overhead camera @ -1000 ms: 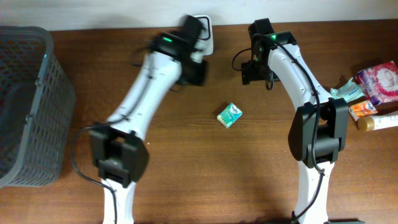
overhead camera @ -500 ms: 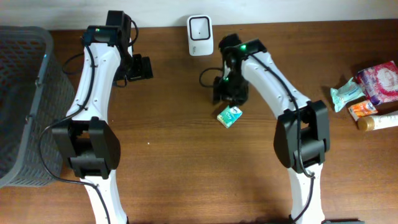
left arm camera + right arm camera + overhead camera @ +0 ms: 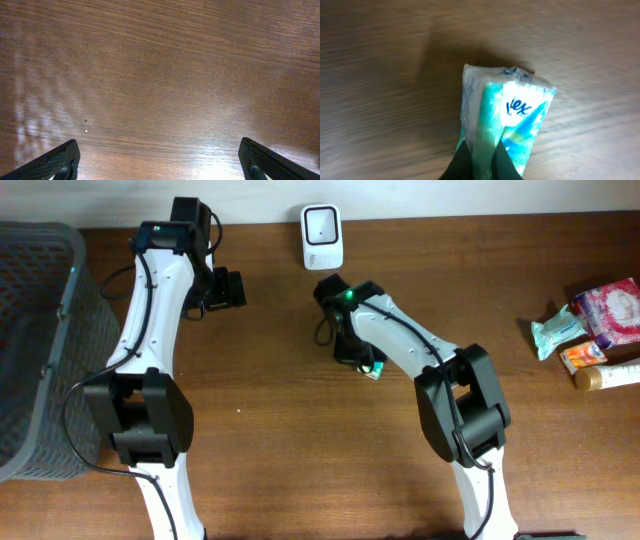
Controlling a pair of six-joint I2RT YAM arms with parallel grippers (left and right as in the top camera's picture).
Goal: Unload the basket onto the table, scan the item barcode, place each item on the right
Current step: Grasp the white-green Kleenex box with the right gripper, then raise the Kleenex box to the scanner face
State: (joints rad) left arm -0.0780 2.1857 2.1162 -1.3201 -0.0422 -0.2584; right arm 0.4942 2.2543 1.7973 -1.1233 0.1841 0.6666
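Your right gripper (image 3: 479, 161) is clenched on the lower edge of the small teal-and-white plastic tissue pack (image 3: 506, 117). The pack is near the middle of the brown wooden bench (image 3: 300, 440); you cannot tell whether it rests on the wood. It is in front of the white box-shaped barcode scanner (image 3: 322, 223) and apart from it. From overhead the arm hides most of the pack. Your left gripper (image 3: 157, 150) is released, jaws wide, over bare wood between the scanner and the grey mesh basket (image 3: 40, 350).

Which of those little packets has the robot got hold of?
The teal-and-white tissue pack in the middle, pinched in the right gripper; the other packets lie apart at the right edge.
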